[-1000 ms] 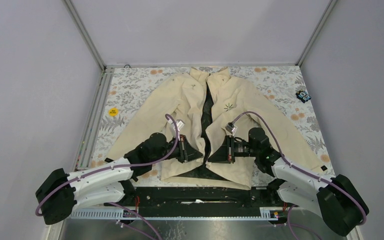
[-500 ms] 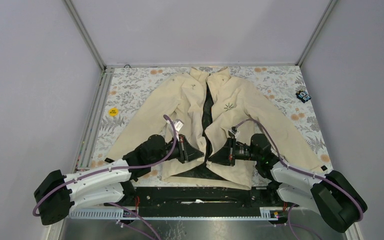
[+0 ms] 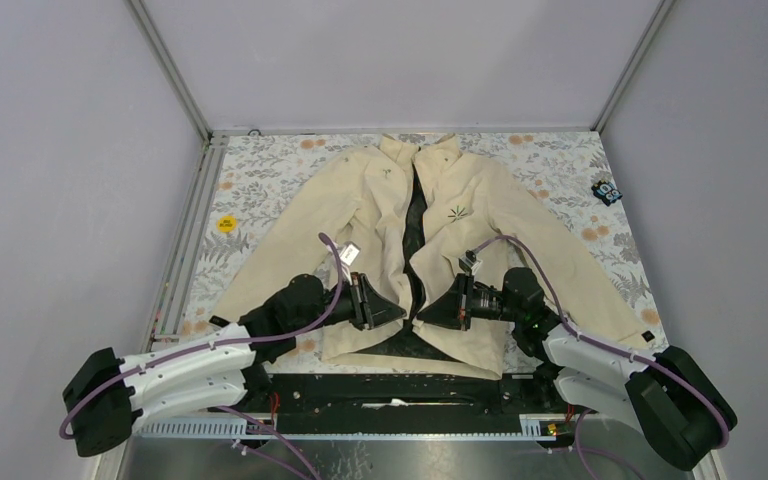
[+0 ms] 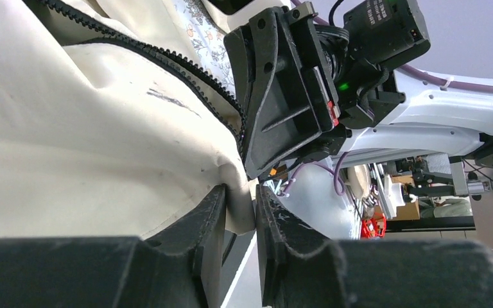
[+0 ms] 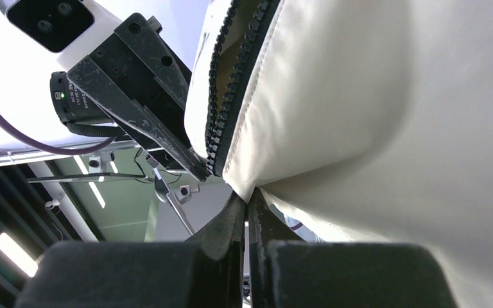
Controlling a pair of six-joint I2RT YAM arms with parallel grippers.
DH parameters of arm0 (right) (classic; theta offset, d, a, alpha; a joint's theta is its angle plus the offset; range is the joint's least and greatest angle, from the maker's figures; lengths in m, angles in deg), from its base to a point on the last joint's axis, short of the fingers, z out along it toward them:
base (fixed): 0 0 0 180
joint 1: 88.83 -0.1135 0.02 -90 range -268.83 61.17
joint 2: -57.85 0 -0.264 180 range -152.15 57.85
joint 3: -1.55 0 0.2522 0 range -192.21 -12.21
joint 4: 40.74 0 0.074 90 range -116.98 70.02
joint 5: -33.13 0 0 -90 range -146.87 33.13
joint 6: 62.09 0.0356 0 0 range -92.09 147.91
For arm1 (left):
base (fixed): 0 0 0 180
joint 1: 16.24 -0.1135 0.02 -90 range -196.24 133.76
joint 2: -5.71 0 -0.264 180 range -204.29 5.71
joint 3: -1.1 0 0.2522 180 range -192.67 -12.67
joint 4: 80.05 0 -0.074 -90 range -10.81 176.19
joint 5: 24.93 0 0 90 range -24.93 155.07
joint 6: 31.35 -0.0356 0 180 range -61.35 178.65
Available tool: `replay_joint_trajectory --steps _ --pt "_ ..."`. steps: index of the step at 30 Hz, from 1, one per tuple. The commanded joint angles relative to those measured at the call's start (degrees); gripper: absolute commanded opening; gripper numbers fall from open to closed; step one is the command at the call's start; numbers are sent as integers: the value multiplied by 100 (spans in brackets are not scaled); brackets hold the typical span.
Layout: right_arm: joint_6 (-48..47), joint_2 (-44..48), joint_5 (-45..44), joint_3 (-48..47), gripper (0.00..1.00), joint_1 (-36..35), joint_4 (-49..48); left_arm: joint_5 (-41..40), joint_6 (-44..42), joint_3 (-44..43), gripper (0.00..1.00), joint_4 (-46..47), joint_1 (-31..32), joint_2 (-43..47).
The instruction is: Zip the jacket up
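Note:
The cream jacket (image 3: 480, 205) lies face up on the floral table, front open, dark lining showing down the middle. My left gripper (image 3: 400, 314) is slightly open, closing on the lower front edge of the jacket's left panel (image 4: 103, 147), cream cloth between its fingers (image 4: 208, 224). My right gripper (image 3: 422, 318) is shut on the lower edge of the right panel (image 5: 372, 109), beside the black zipper teeth (image 5: 221, 122). The two grippers face each other, close together, low over the hem. Zipper teeth (image 4: 186, 70) also show in the left wrist view. The slider is not visible.
A small black-and-blue object (image 3: 607, 190) lies at the table's right edge. A yellow round sticker (image 3: 225, 223) sits on the left. A metal rail (image 3: 188, 235) runs along the table's left side. Grey walls enclose the workspace.
Both arms have shifted slightly, staying at the panel edges. The jacket's lower front edges stay drawn toward each other.

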Motion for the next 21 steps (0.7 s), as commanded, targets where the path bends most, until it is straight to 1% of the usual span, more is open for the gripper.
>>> replay_joint_trajectory --steps 1,5,7,9,10,13,16,18,21 --pt "-152 36 -52 -177 0 58 -153 147 109 -78 23 390 20 -163" --pt "-186 38 -21 -247 0 51 -108 259 60 -188 21 460 23 -442" --pt "-212 75 -27 -231 0 51 -72 271 57 -193 14 477 24 -478" --pt "-222 116 -56 -194 0 46 -48 282 -29 -185 2 454 23 -464" --pt "-221 135 -81 -183 0 55 -32 305 -106 -184 0 416 20 -447" --pt "-215 140 -147 -205 0 57 -40 452 -470 -165 0 276 21 -389" --pt "-178 182 -304 -220 0 64 -116 833 -771 -145 0 251 22 -455" --pt "-186 211 -389 -218 0 74 -254 1030 -805 -90 0 307 18 -570" --pt "-249 281 -567 -200 0 110 -353 1452 -702 28 0 669 18 -729"
